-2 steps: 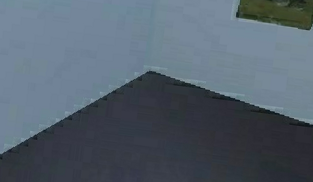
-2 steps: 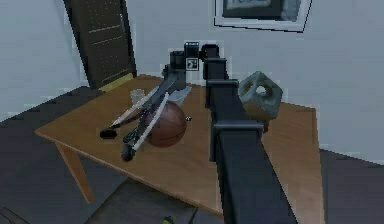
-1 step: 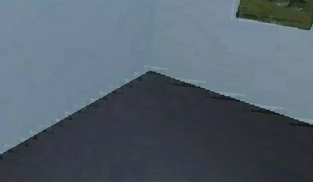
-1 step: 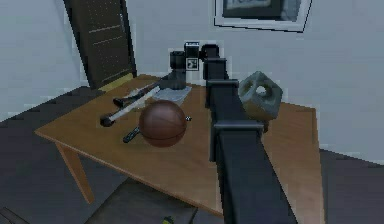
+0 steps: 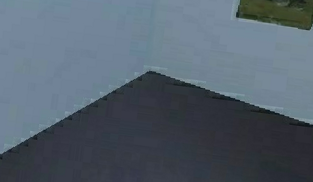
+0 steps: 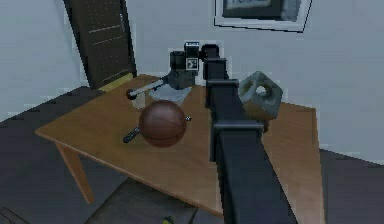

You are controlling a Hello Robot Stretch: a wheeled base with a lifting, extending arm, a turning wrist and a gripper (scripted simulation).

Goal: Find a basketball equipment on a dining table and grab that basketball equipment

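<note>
Two thin fingers [image 6: 150, 87] reach out from the gripper [image 6: 148, 95] toward 8 o'clock, above the wooden dining table [image 6: 80, 125]. Whether they grip anything cannot be told, because the brown-red basketball [image 6: 163, 123] rests on the table at 6 o'clock from the gripper, very near. The dark arm [image 6: 240, 150] runs down toward 5 o'clock. A grey angular sculpture [image 6: 262, 92] stands on the table at 3 o'clock. A dark door [image 6: 103, 40] is at 10 o'clock, a framed picture [image 6: 258, 10] at 1 o'clock. Ahead lie dark floor [image 5: 178, 142] and a landscape picture [image 5: 280, 9].
</note>
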